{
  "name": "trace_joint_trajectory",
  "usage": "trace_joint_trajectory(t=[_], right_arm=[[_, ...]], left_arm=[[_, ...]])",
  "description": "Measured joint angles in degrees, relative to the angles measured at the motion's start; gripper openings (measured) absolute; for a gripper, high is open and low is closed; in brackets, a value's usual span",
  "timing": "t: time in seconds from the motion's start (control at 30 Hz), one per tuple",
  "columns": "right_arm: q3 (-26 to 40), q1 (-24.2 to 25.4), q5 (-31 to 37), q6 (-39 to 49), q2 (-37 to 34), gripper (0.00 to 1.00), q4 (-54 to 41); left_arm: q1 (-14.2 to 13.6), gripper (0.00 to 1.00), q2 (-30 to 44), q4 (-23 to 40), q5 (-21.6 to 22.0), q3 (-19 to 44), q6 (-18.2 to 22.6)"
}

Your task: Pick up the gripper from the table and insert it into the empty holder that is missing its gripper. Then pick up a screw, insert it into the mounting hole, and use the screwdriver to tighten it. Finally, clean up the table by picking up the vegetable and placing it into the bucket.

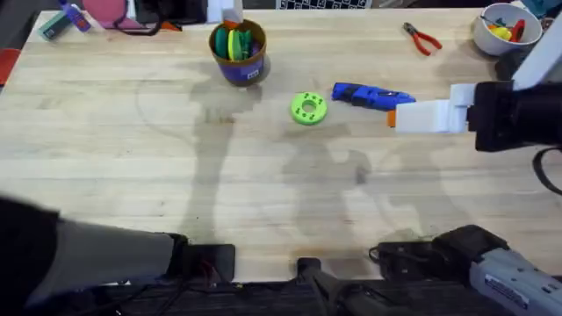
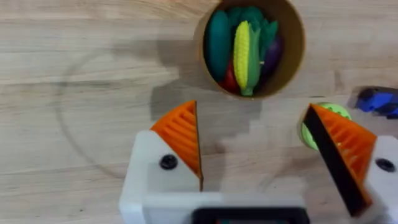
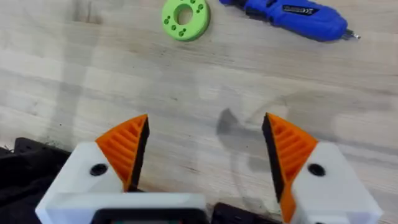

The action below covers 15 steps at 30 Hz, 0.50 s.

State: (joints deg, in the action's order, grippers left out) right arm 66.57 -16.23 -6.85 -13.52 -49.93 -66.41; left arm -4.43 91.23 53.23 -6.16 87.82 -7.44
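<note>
The blue-purple bucket [image 1: 238, 53] [image 2: 292, 62] stands at the back of the table. Inside it a dark green oval vegetable [image 2: 217, 40] lies beside a toy corn cob [image 2: 242, 53] and other toy food. The blue screwdriver [image 1: 373, 96] [image 3: 292, 14] lies on the table right of centre. My left gripper [image 2: 258, 149] hovers open near the bucket, holding nothing. My right gripper [image 3: 205, 152] [image 1: 395, 117] is open over bare wood, just beside the screwdriver. The loose gripper, the holder, the screw and the mounting hole are out of view.
A light green round disc [image 1: 308, 108] [image 3: 185, 17] [image 2: 336, 112] lies between the bucket and the screwdriver. Red-handled pliers [image 1: 423, 39] and a white bowl [image 1: 502, 26] sit at the back right. The left arm [image 1: 88, 263] looms large at the lower left.
</note>
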Motion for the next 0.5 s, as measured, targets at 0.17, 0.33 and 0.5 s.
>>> trace_joint_trajectory(t=[0.17,0.33,0.5], right_arm=[[0.00,0.00,0.83,0.00,0.00,0.994,0.00],[0.00,0.00,1.47,0.00,0.00,0.993,-0.02],[0.00,0.00,1.48,0.00,0.00,0.993,-0.02]], left_arm=[[0.00,0.985,-7.37,0.33,0.03,-6.94,0.26],[0.00,0.987,-14.90,2.84,0.01,-16.01,0.78],[0.00,0.985,-19.15,6.74,0.03,-18.90,1.17]])
